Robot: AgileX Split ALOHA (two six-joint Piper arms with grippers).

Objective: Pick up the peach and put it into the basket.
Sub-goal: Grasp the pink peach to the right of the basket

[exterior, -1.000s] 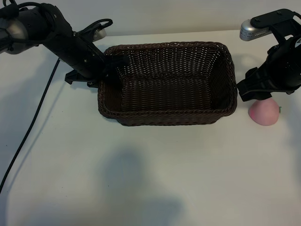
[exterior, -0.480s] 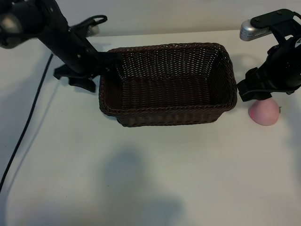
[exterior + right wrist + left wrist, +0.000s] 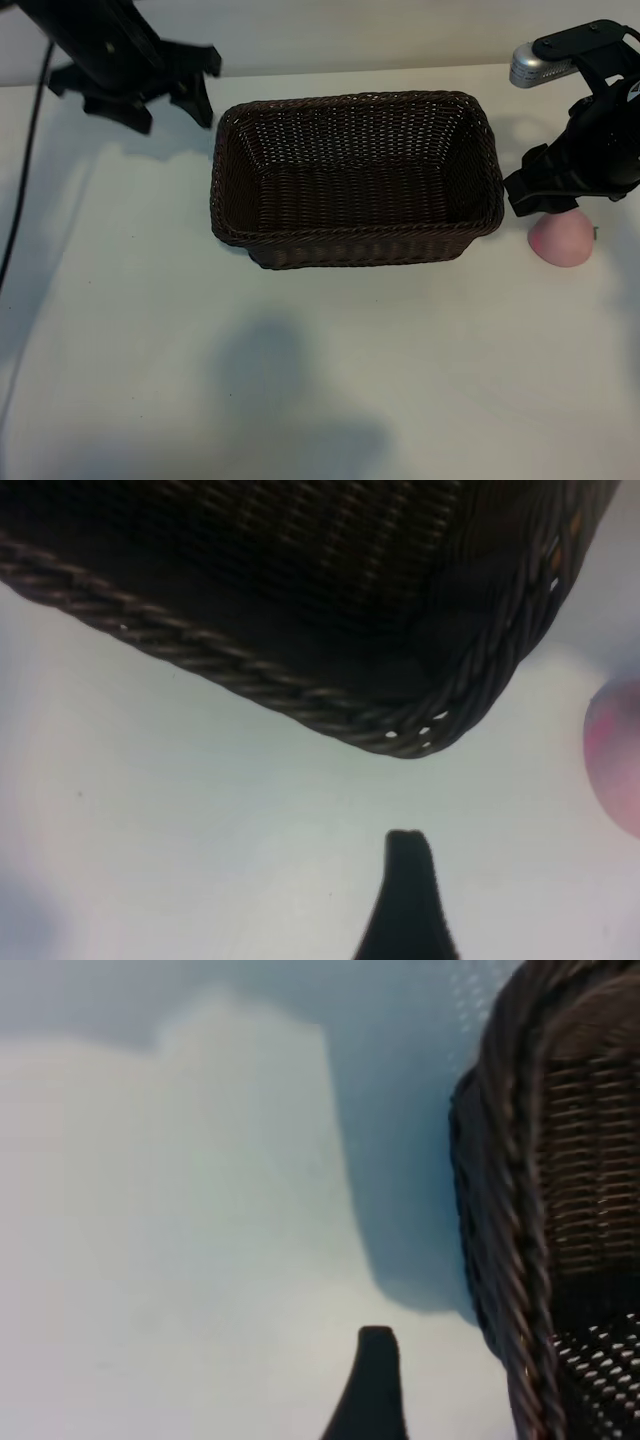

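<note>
The peach [image 3: 561,240] lies on the table [image 3: 320,370], outside the basket [image 3: 355,180], just off its right end. Note that the right gripper [image 3: 548,190] hangs directly above the peach's far side with its jaws parted; you cannot tell whether it touches the fruit. The basket holds nothing. The left gripper [image 3: 135,85] is raised beyond the basket's left end, fingers spread wide, carrying nothing.

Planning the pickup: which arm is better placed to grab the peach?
Right. Its end effector hangs open just above the peach, beside the basket. The left end effector is open beyond the basket's opposite end, far from the fruit.
</note>
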